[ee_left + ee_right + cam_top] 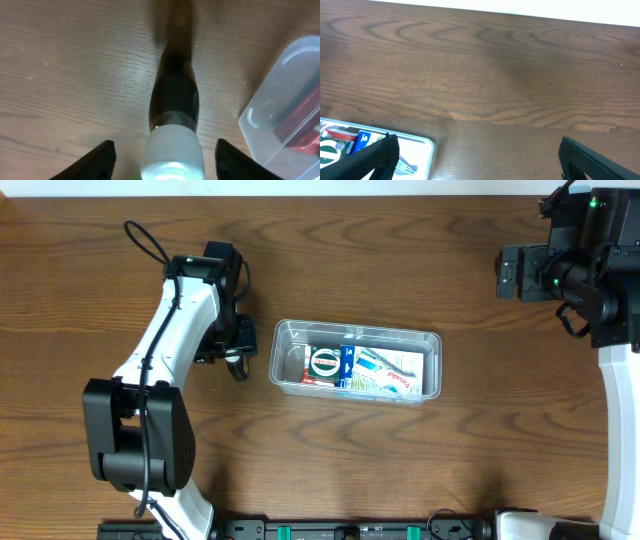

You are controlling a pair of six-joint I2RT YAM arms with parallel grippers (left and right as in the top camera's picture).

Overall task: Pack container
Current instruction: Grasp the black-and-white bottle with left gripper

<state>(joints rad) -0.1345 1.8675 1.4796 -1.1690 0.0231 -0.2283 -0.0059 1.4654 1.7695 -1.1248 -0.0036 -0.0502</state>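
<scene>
The clear container [287, 355] is sitting mid-way along the worktop [400, 260], holding small boxes [325, 365] whose print I am finding too small to read, while I am straddling the dark white-capped bottle [175, 100] just left of it with my left pincer [165, 145] spread, seemingly to grasp it, my right pincer [477, 145] hanging spread well apart.

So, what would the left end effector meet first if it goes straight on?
The white cap of the dark bottle, which sits between its open fingers; beyond it, probably the table.
</scene>
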